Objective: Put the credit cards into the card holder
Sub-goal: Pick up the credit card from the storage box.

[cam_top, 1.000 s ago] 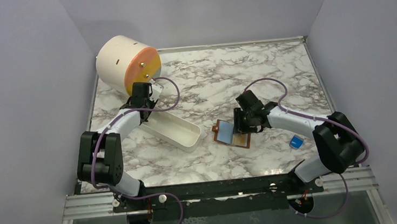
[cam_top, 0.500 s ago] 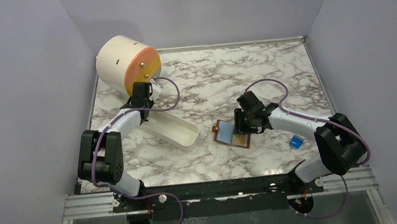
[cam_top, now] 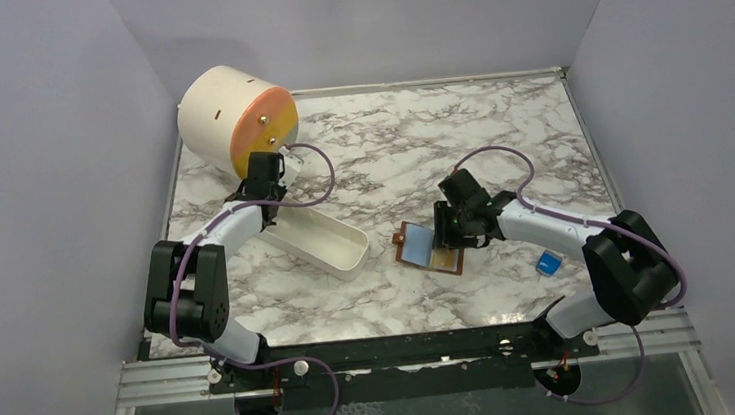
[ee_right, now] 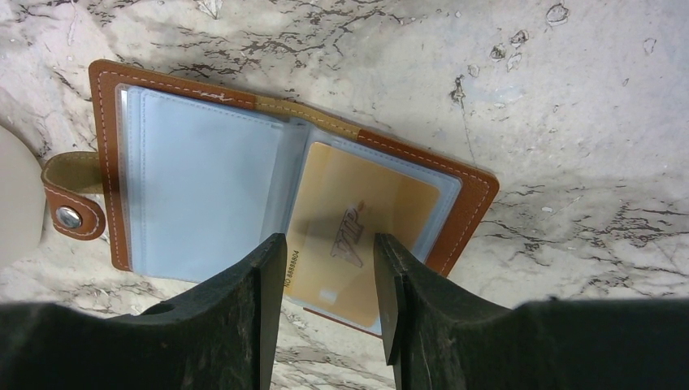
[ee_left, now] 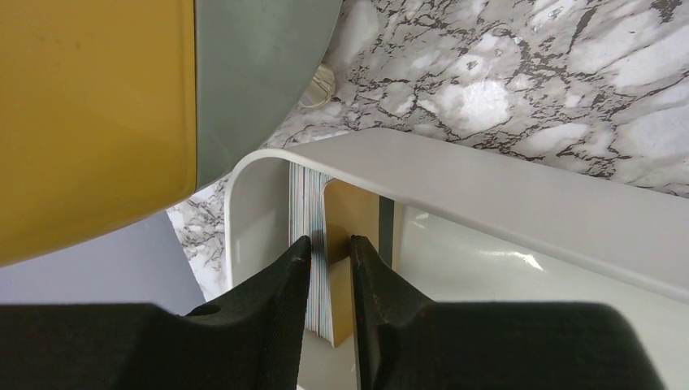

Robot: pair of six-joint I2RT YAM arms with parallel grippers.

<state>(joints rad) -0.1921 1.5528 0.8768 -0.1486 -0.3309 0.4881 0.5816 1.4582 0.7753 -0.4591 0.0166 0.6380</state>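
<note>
Left gripper [ee_left: 329,256] pinches likely stiff, slick credit cards [ee_left: 311,203] across their faces; right gripper [ee_right: 327,260] spread above card holder [ee_right: 195,195], three o'clock of tray [ee_left: 504,187].

Brown card holder [ee_right: 199,191] lies open, orange-yellow credit card [ee_right: 366,215] partly inside a pocket.

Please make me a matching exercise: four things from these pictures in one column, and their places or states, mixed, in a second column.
Things
1. card holder
2. orange-yellow card
3. stack of cards
4. blue block

Places or states
a. on edge in the white tray, between the fingers of the left hand
b. alone on the marble table, right side
c. lying open, pale blue pockets up
d. partly slid into a clear pocket

Pairs: 1-c, 2-d, 3-a, 4-b
</note>
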